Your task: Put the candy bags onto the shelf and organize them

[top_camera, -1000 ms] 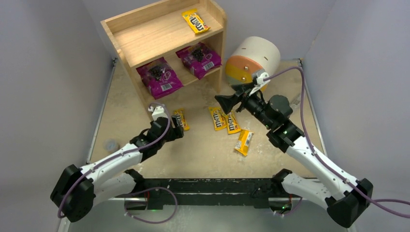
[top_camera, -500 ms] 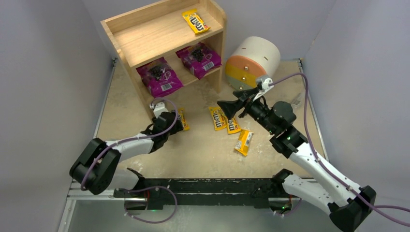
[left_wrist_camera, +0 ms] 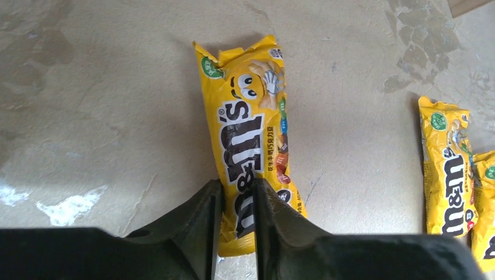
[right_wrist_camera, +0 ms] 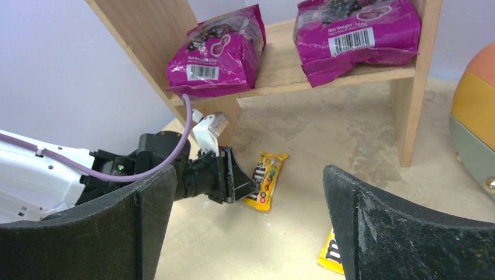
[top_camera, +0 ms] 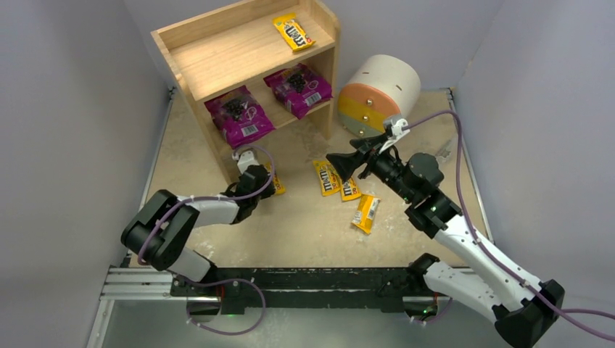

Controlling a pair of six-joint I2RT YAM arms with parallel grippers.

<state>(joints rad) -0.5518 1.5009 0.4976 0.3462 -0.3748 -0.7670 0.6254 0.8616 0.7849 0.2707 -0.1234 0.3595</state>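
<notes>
Three down, four to go: one yellow packet (top_camera: 294, 32) on the top tier of the shelf (top_camera: 217, 54), both magenta bags (right_wrist_camera: 216, 52) below ("Net Weight" plus barcodes). Left jaws are pinched on an m&m's packet (left_wrist_camera: 251, 128) lying on the surface (top_camera: 304, 232); right jaws gape empty, three more packets (top_camera: 325, 177) loose nearby

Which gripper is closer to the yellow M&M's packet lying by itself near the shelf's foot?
Left. The left gripper pinches the near end of that M&M's packet; the right gripper hangs open off to its right, near the other yellow packets.
</notes>
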